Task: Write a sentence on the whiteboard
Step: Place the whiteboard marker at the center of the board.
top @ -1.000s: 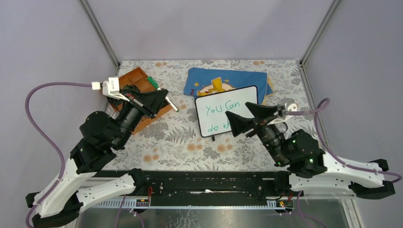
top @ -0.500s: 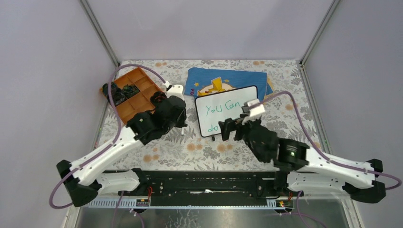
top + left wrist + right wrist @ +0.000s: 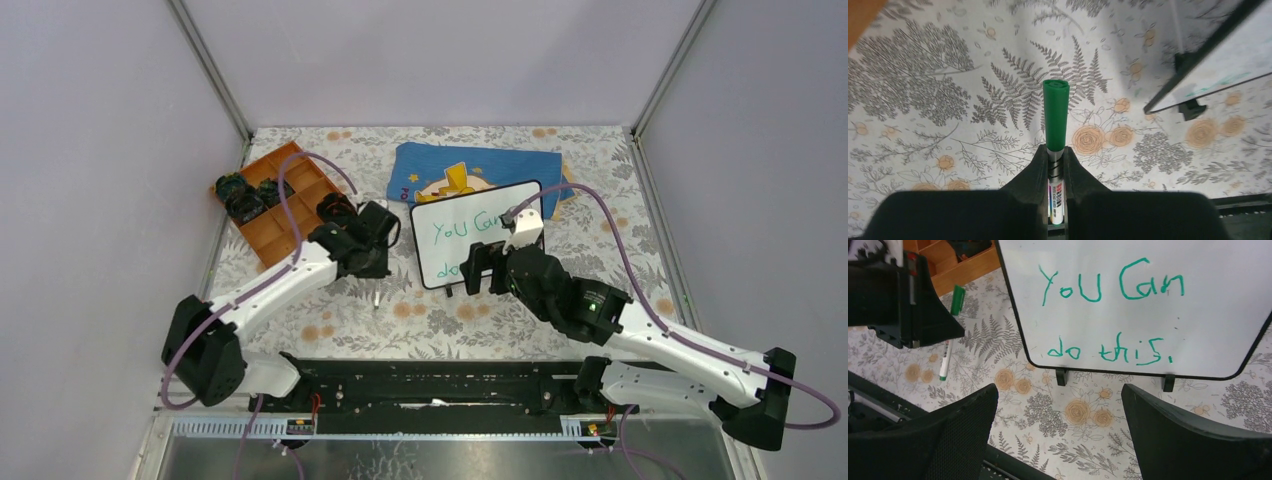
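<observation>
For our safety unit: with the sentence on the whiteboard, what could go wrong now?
The open right gripper hangs close before the whiteboard, which stands on two small feet; a push could tip it. It could also smear the sentence. The left gripper, shut on the green marker, could knock the board's edge.

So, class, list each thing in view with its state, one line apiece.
whiteboard: upright on its feet, written on.
sentence: finished, green ink.
marker: capped, gripped.
left gripper: shut on marker.
right gripper: open, empty.
cloth: lying behind whiteboard.
tray: holding dark items.
</observation>
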You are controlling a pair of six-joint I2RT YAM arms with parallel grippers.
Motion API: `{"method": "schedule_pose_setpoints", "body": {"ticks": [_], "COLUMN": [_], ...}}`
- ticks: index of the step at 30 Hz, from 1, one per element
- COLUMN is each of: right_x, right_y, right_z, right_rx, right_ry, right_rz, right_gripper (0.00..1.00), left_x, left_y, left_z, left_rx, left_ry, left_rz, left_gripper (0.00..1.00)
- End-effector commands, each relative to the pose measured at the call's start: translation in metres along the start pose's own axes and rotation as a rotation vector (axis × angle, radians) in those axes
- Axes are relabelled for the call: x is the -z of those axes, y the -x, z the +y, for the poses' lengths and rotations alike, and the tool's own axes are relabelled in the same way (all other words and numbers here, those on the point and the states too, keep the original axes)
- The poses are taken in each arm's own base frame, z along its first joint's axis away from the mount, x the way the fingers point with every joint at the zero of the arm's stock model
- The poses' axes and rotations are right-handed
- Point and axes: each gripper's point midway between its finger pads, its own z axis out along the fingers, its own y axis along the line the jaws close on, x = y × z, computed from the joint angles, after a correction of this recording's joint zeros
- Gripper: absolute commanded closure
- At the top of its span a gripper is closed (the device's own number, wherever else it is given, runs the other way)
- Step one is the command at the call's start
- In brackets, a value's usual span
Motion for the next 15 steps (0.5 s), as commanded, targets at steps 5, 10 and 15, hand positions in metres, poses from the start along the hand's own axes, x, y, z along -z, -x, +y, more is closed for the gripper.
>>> {"method": "schedule_pose_setpoints", "body": {"ticks": [5,10,15], "right_x": [0.004,0.005,0.013], "right_y": [0.016,0.021,0.031], "right_z": [-0.041,-0.041,-0.043], "right_rx": [-0.043,-0.073,-0.080], "right_ry": [-0.230,-0.237,-0.202], "right_rz": [-0.087,-0.106,-0.166], "right_gripper": [0.00,0.00,0.00], "left_x": [-0.037,-0.048,-0.055], "left_y": [-0.016,-0.032,-0.043], "left_z": [0.002,0.003,0.005], "left_rx": [0.062,0.038,0.019], "left_ry": [0.070,0.057,0.048], "left_rz": [0.084,0.127,0.150], "left_gripper": [1.00,1.00,1.00]}}
